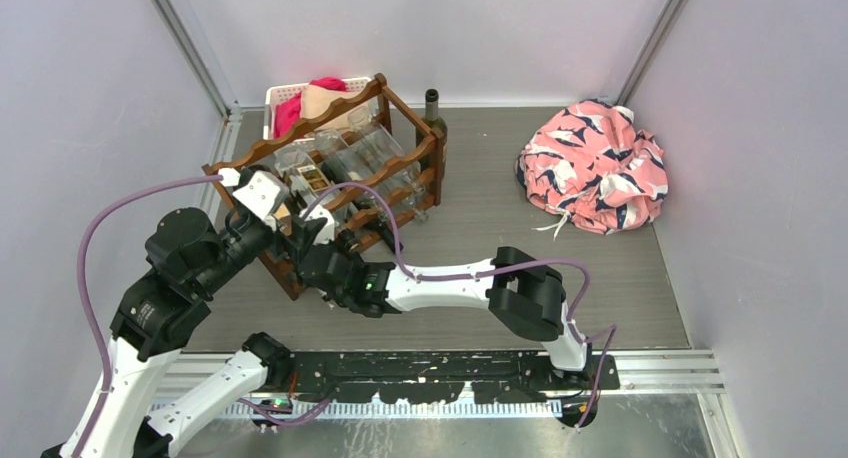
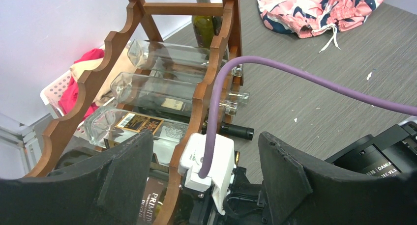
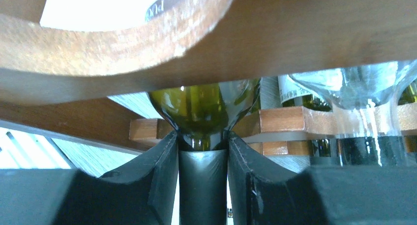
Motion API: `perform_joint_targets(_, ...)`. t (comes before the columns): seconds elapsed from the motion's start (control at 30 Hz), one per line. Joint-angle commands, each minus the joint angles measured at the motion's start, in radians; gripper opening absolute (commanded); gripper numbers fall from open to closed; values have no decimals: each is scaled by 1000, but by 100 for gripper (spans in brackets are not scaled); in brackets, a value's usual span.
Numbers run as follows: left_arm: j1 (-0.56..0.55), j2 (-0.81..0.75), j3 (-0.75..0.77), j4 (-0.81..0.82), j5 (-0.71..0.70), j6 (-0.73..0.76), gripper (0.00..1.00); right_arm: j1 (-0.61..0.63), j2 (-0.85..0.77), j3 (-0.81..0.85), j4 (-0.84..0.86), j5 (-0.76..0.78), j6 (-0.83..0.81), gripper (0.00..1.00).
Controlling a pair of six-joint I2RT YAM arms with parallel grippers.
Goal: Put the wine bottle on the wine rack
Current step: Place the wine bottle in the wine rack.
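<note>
The wine rack [image 1: 300,130], dark reddish wood with scalloped rails, stands at the back left and fills the left half of the left wrist view [image 2: 206,82]. In the right wrist view a green wine bottle [image 3: 206,107] lies under the rack's rail [image 3: 246,38], its black-capped neck pinched between my right gripper [image 3: 203,156] fingers. That gripper [image 1: 325,246] is at the rack's near end, low down. My left gripper [image 1: 290,218] hovers just above it, open with nothing between the fingers [image 2: 206,176].
Clear glass bottles [image 1: 360,153] lie on the upper tiers. A dark bottle [image 1: 433,118] stands upright behind the rack. A white basket [image 1: 285,90] with clothes is at the back left. A pink patterned cloth heap [image 1: 595,168] lies at the right.
</note>
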Motion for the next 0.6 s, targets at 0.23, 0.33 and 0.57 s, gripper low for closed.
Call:
perform_joint_targets(0.23, -2, -7, 12, 61, 6, -6, 78, -16, -31, 58, 216, 96, 3, 49)
perform_joint_targets(0.33, -2, -8, 15, 59, 7, -6, 78, -15, -32, 56, 216, 93, 3, 50)
perform_joint_targets(0.57, -2, -9, 21, 58, 11, -9, 78, -16, -59, 15, 264, 46, -19, 53)
